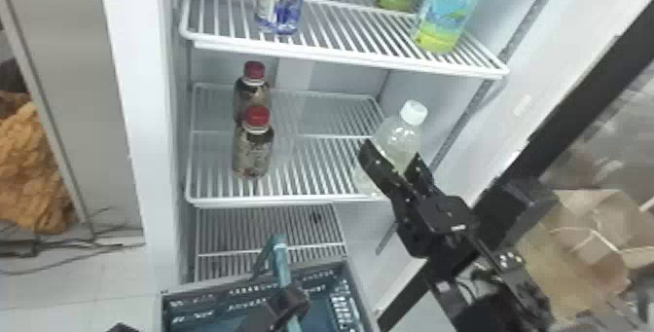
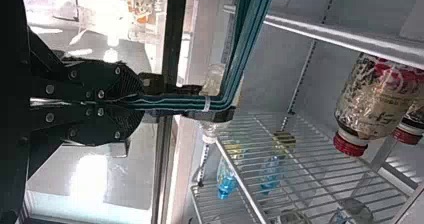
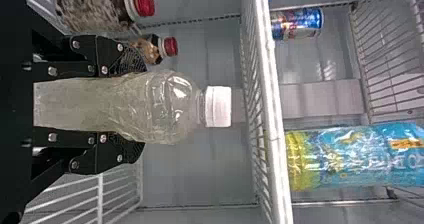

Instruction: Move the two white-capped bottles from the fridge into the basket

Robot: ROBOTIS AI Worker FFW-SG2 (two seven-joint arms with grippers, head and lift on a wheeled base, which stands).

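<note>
As the head view shows the white-capped bottle (image 1: 396,136): clear-walled, pale inside, at the middle shelf's (image 1: 292,200) right end; base near the front edge.
Right gripper (image 1: 392,156): its two fingers clamp the bottle's sides.
Open shelf: bare wire lies between this bottle and the two red-capped bottles (image 1: 253,153); the fridge side wall (image 1: 443,117) stands near on the right, the upper shelf (image 1: 350,57) above.
Bottle axis: tilted, cap up and leaning right.
Left gripper (image 1: 288,303): at the handle (image 1: 280,260) over the basket (image 1: 168,309).
Left wrist view, handle: pinched between the left gripper's (image 2: 136,102) closed fingers, bending sharply past them; the white-capped bottle shows beyond it.
Right wrist view, bottle: smooth and rounded at the shoulder, pale and cloudy, ribbed white cap (image 3: 218,106); a finger lies along each side.
Cap clearance: a gap separates it from the upper shelf's edge.
Long axis: parallel to the fingers, cap pointing away from the wrist.
</note>
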